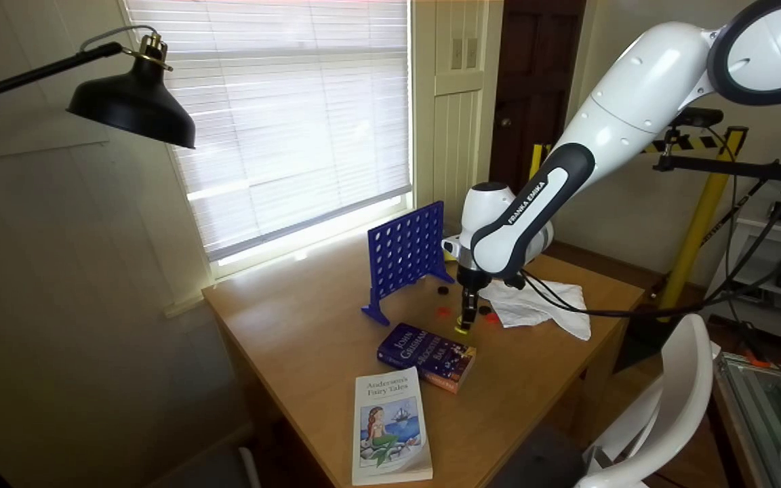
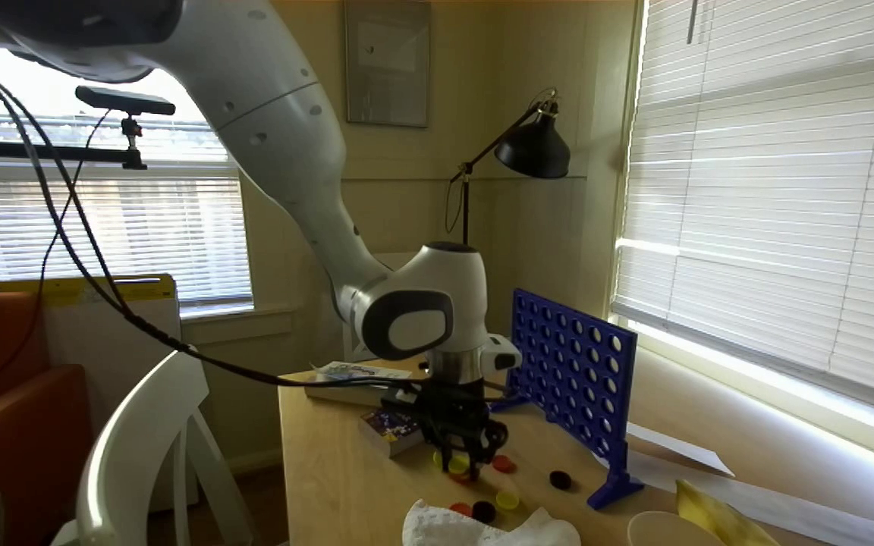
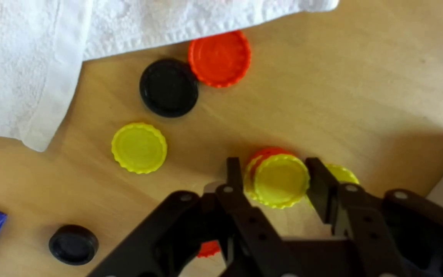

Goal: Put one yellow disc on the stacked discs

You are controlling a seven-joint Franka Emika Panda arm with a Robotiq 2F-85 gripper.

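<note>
The stacked discs (image 3: pixel 270 151) show red and yellow edges between my gripper's fingers in the wrist view. On top sits a yellow disc (image 3: pixel 282 181), shifted off the pile's centre. My gripper (image 3: pixel 274 163) straddles the pile: the right finger meets the top disc's rim, while a narrow gap shows at the left finger. Its jaws are therefore apart and not pressed on the disc from both sides. One loose yellow disc (image 3: pixel 139 148) lies to the left; another yellow disc (image 3: pixel 342 174) is partly hidden behind the right finger. In an exterior view the pile (image 2: pixel 458 467) is partly covered by the fingers.
Near a white towel (image 3: pixel 33 69) lie a black disc (image 3: pixel 169 87) and a red disc (image 3: pixel 219 58). Another black disc (image 3: pixel 73 244) lies lower left. The blue upright grid (image 1: pixel 406 251) and two books, dark (image 1: pixel 428 354) and white (image 1: pixel 392 430), flank the gripper.
</note>
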